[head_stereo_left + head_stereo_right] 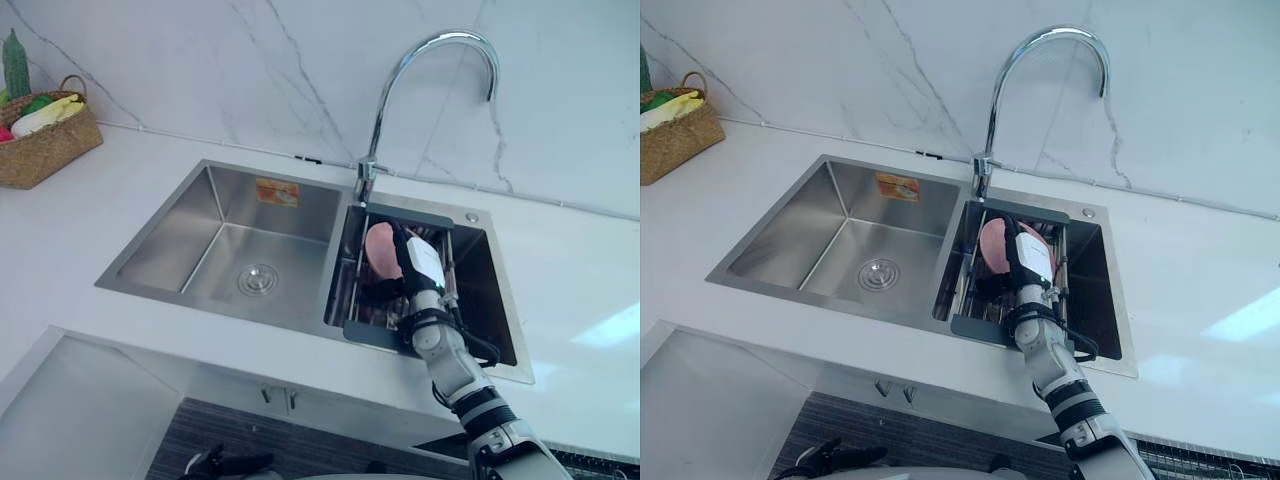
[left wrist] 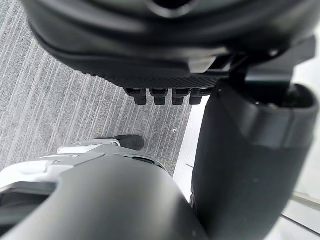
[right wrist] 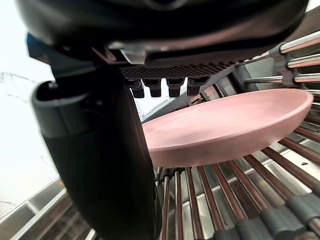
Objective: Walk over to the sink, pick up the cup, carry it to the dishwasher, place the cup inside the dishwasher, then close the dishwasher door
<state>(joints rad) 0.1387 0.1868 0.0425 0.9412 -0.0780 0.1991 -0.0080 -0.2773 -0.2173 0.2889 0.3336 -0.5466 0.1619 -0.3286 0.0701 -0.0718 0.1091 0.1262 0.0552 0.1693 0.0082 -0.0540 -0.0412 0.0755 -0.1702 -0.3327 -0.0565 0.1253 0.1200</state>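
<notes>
Right hand [image 1: 412, 265] is hovering in the sink's [image 1: 215, 200] right basin, fingers relaxed and gripping nothing. Its rack [image 1: 375, 335] is carrying the tilted pink dish [image 3: 225, 125] just beside the thumb. Left hand [image 2: 150, 50] is hanging loose-fingered above the floor [image 2: 50, 110].

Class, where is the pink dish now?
Eye views: the pink dish sits on the rack in the sink's right basin, near the tap, with the right hand at it.

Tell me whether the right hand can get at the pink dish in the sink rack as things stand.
Probably yes. The right hand hangs over the rack beside the pink dish, and nothing lies between them; the tap arches well above.
</notes>
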